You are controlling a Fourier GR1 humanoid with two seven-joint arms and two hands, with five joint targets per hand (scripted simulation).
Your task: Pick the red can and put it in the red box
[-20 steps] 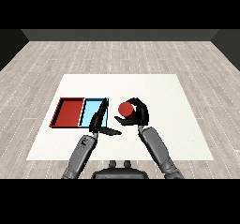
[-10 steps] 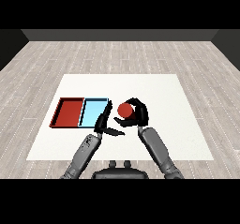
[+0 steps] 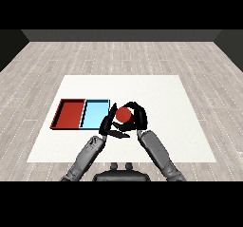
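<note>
— Grey plank flooring point(image 3: 42, 69) is stretching out around the white table point(image 3: 156, 98), with a dark wall running along the far side. What is sitting on that table?

— Two trays are lying side by side, touching along one edge, to the left of both hands. One is the red tray point(image 3: 70, 114), farther out; the other is the light blue tray point(image 3: 95, 114), lying just beside the left hand.

— And the red can?

— The red can point(image 3: 124, 114) is sitting inside the right hand point(image 3: 137, 118), whose black fingers are curling round it from above and from the right side. Only its red top and a bit of its side are showing between the fingers. It is sitting just to the right of the light blue tray, outside both trays.

— What is the left hand doing?

— The left hand point(image 3: 108, 123) is reaching in next to the can's left side, its fingers lying fairly straight and pointing up toward the far right corner of the light blue tray, its thumb pointing toward the right hand. It is holding nothing. Whether it is touching the can or the right hand, I cannot tell; they are overlapping in this view.

— And the arms?

— Both grey forearms are coming in from the lower corners and converging toward the can.
</note>
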